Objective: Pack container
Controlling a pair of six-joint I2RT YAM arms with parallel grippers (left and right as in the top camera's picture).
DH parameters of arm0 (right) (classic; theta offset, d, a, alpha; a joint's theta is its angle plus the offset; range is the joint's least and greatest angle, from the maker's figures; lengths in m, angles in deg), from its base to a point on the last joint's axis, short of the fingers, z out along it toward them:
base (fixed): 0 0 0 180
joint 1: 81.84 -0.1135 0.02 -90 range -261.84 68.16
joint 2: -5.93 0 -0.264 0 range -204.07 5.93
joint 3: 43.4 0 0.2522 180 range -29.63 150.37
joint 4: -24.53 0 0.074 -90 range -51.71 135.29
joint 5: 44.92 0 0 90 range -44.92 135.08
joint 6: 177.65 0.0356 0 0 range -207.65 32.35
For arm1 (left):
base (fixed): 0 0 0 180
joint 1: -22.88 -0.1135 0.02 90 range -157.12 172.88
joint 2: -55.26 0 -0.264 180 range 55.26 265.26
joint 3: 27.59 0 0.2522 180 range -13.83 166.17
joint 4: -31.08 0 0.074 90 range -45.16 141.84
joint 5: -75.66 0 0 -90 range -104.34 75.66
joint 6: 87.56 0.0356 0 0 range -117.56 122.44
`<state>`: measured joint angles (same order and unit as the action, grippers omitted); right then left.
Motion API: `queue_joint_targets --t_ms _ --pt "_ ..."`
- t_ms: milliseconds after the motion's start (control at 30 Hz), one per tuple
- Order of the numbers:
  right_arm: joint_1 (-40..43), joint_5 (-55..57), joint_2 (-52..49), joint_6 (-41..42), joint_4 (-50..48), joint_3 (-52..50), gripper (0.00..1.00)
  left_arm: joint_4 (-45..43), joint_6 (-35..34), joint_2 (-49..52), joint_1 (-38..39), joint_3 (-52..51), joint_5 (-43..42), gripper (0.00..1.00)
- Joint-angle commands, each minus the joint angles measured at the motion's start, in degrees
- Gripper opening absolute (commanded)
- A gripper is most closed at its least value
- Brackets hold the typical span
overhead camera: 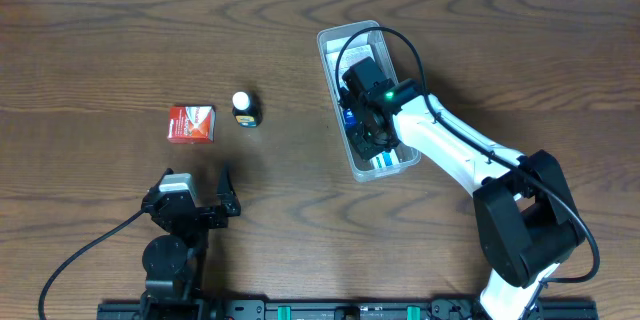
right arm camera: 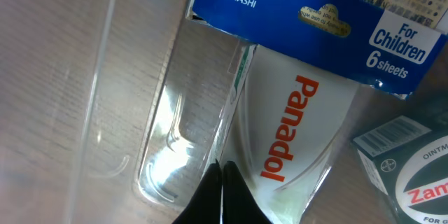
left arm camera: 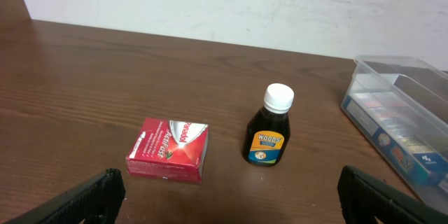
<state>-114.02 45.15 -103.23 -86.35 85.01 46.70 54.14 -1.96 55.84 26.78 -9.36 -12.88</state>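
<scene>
Right gripper (right arm camera: 220, 171) fingers are pressed together with nothing visible between them, lowered inside the container (overhead camera: 334, 95) over a white Panadol box (right arm camera: 280, 154). A blue Kobayashi box (right arm camera: 315, 14) overlaps that box. The container lies right of centre on the tabletop (overhead camera: 100, 60). The left gripper (left arm camera: 229, 175) is spread wide and empty, facing a red box (left arm camera: 168, 150) and a dark bottle (left arm camera: 269, 136).

Clear container (overhead camera: 334, 62), upright, boxes inside

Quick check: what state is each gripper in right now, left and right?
Left gripper: open, holding nothing.
Right gripper: closed, nothing visible between the fingertips, down inside the long clear plastic tub.
</scene>
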Motion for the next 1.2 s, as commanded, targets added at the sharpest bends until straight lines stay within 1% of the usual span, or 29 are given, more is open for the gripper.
queue_joint_targets --t_ms 0,100,333,567,800,900,1033,1167 --pt "-0.48 1.01 -1.38 1.46 0.22 -0.44 0.01 0.68 0.76 -0.35 0.20 -1.62 -0.42 0.98" --pt "-0.48 1.01 -2.29 1.75 -0.28 -0.44 0.01 0.68 0.76 -0.35 0.20 -1.62 -0.42 0.98" --pt "-0.48 1.01 -2.10 5.55 -2.38 0.24 0.01 0.68 0.76 -0.35 0.20 -1.62 -0.42 0.98" --pt "-0.46 1.03 0.37 6.69 1.40 4.42 0.01 0.68 0.76 -0.35 0.20 -1.62 -0.42 0.98" --pt "-0.31 1.44 0.33 8.50 5.18 3.76 0.01 0.68 0.76 -0.35 0.20 -1.62 -0.42 0.98" --pt "-0.28 1.46 0.28 8.55 4.35 1.97 0.01 0.68 0.76 -0.35 0.20 -1.62 -0.42 0.98" --pt "-0.26 1.36 0.28 9.42 0.31 -1.51 0.01 0.68 0.76 -0.35 0.20 -1.62 -0.42 0.98" --pt "-0.26 1.09 0.28 9.68 -1.09 -2.21 0.01 0.68 0.76 -0.35 0.20 -1.62 -0.42 0.98"
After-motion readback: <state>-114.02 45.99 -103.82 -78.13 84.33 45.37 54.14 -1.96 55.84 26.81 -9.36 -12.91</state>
